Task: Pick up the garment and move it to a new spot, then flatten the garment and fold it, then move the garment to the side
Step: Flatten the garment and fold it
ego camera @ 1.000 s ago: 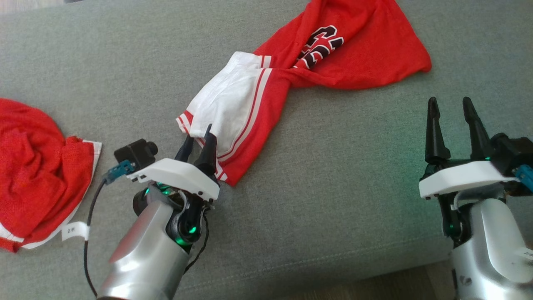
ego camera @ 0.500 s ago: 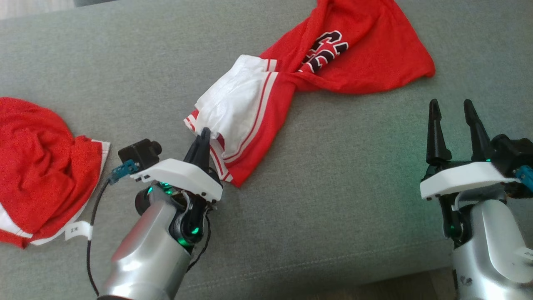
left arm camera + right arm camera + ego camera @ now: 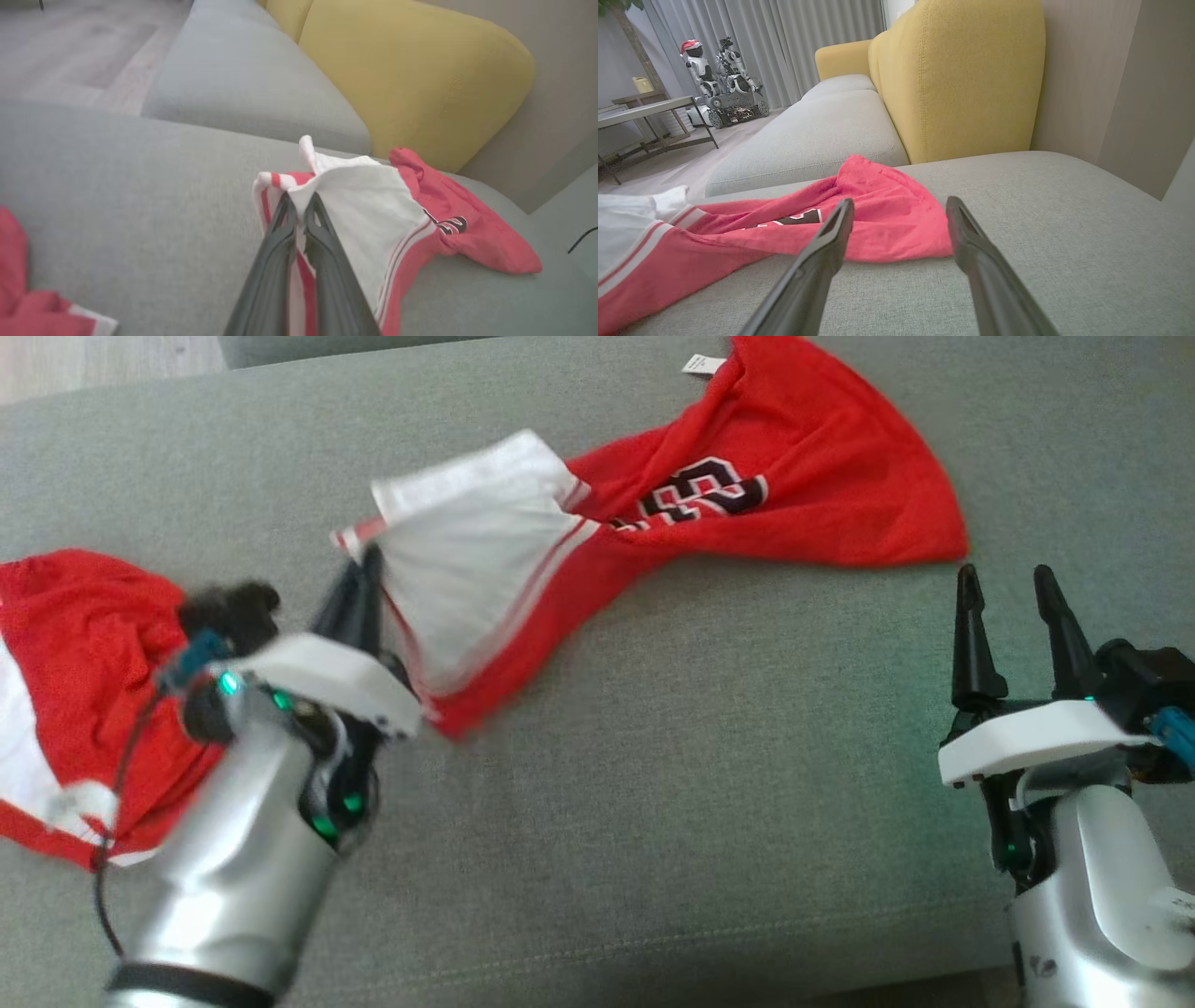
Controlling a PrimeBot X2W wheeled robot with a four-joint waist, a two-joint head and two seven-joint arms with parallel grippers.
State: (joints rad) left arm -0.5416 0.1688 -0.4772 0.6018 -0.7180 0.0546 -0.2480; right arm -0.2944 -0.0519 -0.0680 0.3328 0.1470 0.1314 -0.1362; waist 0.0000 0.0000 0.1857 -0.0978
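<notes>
Left gripper (image 3: 299, 204) clamped on the white corner of the red-and-white mesh jersey (image 3: 803, 495), apparently raised; its length stretches rightward across the grey fabric sofa seat (image 3: 672, 784) toward the right gripper (image 3: 1008, 583), fingers apart.

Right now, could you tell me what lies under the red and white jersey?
The jersey lies on the grey sofa cushion. Its white end is held by the left pincer. Anything beneath the red cloth is covered.
</notes>
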